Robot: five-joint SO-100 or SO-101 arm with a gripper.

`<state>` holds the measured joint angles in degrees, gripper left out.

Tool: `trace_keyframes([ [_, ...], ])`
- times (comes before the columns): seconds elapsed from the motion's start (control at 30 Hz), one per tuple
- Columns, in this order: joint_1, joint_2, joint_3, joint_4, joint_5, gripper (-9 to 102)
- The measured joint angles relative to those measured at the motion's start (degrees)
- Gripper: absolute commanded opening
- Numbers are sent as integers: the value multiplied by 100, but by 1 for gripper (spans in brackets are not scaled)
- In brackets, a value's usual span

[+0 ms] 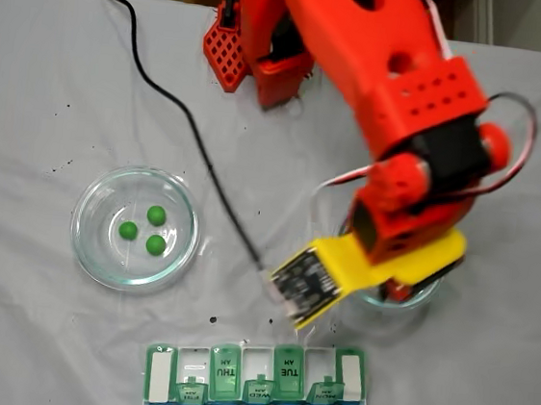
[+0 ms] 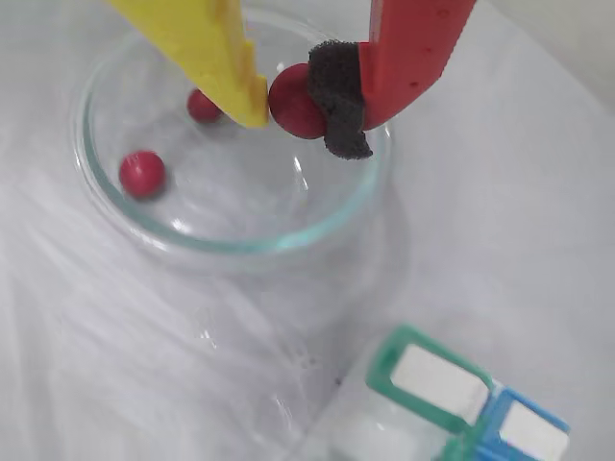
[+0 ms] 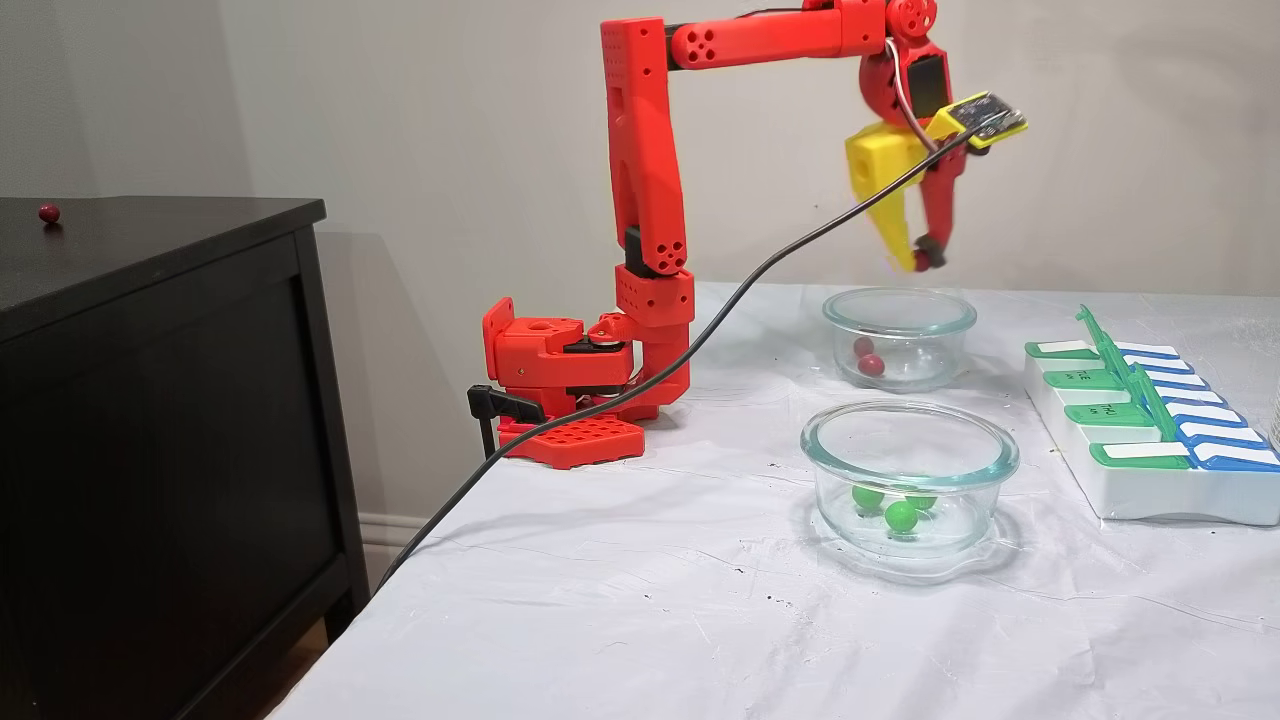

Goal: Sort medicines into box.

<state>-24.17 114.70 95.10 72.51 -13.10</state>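
**Red ball pinched in the tool above its dish**

On my wrist view the tool [image 2: 293, 101] is closed on one dark red ball [image 2: 293, 99]: the yellow finger [image 2: 207, 48] presses it from the left, the black foam pad [image 2: 338, 101] on the red finger from the right. In a fixed view from the side I see the tool [image 3: 922, 262] hanging in the air, clear above the rim of the far glass dish [image 3: 899, 312].

Directly below the tool, that dish [image 2: 240, 240] holds two more red balls [image 2: 142, 174], one down-left of the fingertips and one partly hidden behind the yellow finger. In the side view both of them [image 3: 870, 364] lie on the dish bottom.

Nearer the side camera than the tool stands the second glass dish [image 3: 910, 440] with three green balls [image 3: 900, 514]. In a fixed view from above, this dish [image 1: 92, 193] sits well to the left of the tool, and the three green balls [image 1: 157, 215] lie clustered near its middle.

The pill box [image 3: 1150, 495] lies on the white-covered bench [image 3: 650, 580], to the right of the tool in the side view, with several green lids standing open. From above, the box [image 1: 257, 380] is at the bottom edge, below the tool; I read THU and TUE on its lids. A corner of it [image 2: 432, 384] shows at the lower right of my wrist view.

One stray red ball [image 3: 48, 213] rests on the dark cabinet [image 3: 150, 400] far left of the arm.
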Motion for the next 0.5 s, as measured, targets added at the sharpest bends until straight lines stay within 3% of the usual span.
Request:
trace_keyframes([
  [0.27, 773, -1336, -123, -1248, -264, 0],
  [0.5, 923, -1679, -202, -1670, -264, 0],
])
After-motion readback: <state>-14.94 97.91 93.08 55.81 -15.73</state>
